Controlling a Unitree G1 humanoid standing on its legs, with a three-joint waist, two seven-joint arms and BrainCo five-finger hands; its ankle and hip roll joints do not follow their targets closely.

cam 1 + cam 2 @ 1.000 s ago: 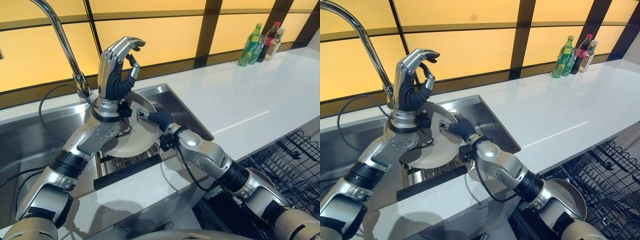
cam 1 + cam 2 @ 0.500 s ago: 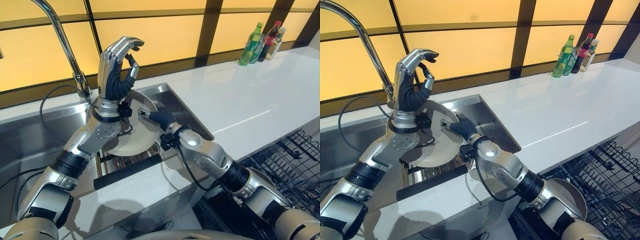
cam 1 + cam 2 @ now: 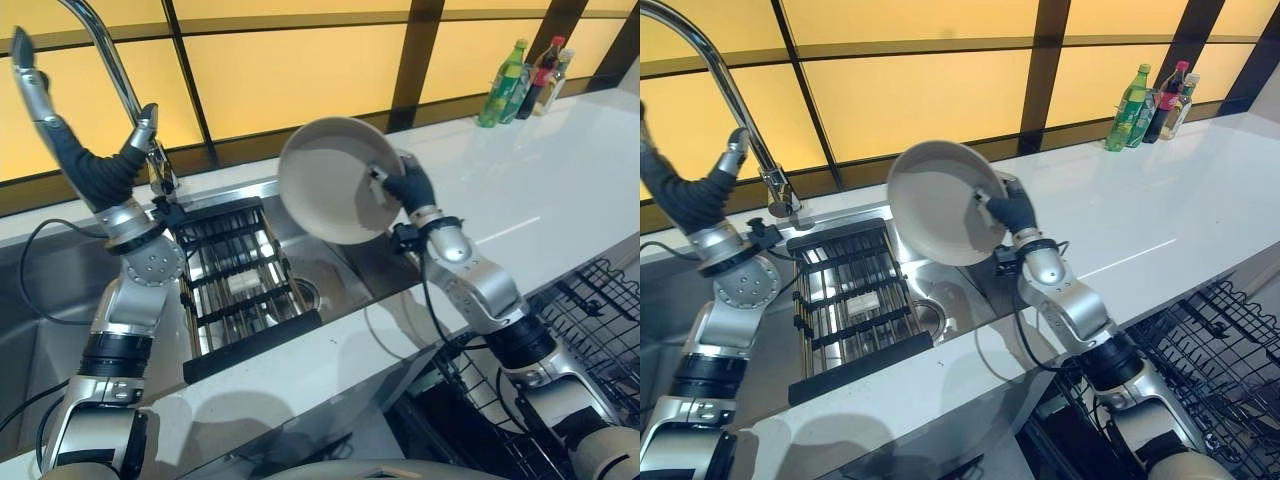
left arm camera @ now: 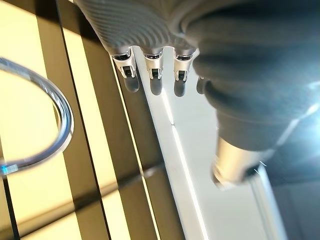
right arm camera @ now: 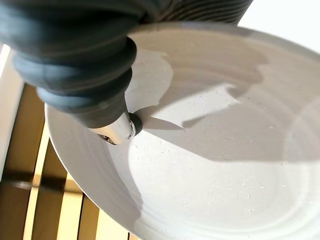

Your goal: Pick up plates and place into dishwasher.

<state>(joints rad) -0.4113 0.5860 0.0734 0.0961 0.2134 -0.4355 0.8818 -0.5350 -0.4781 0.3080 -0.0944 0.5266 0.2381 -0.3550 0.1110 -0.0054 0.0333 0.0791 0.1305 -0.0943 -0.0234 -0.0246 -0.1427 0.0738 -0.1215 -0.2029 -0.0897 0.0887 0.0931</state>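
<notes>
A round off-white plate (image 3: 330,180) is held up on edge above the sink's right rim, its hollow face towards me. My right hand (image 3: 407,188) is shut on its right rim, the thumb (image 5: 116,131) pressing the inner face of the plate (image 5: 225,175). My left hand (image 3: 88,165) is raised at the far left beside the tap (image 3: 112,55), open and holding nothing, its fingers (image 4: 154,80) pointing up at the window wall.
A steel sink (image 3: 340,265) holds a dark slatted drain rack (image 3: 235,270). The white counter (image 3: 520,190) runs to the right, with three bottles (image 3: 522,80) at its far end. The open dishwasher's black wire rack (image 3: 590,320) sits at the lower right.
The right hand has lifted the plate out of the sink, up and to the right. The left hand has swung away to the left by the tap, baring the drain rack.
</notes>
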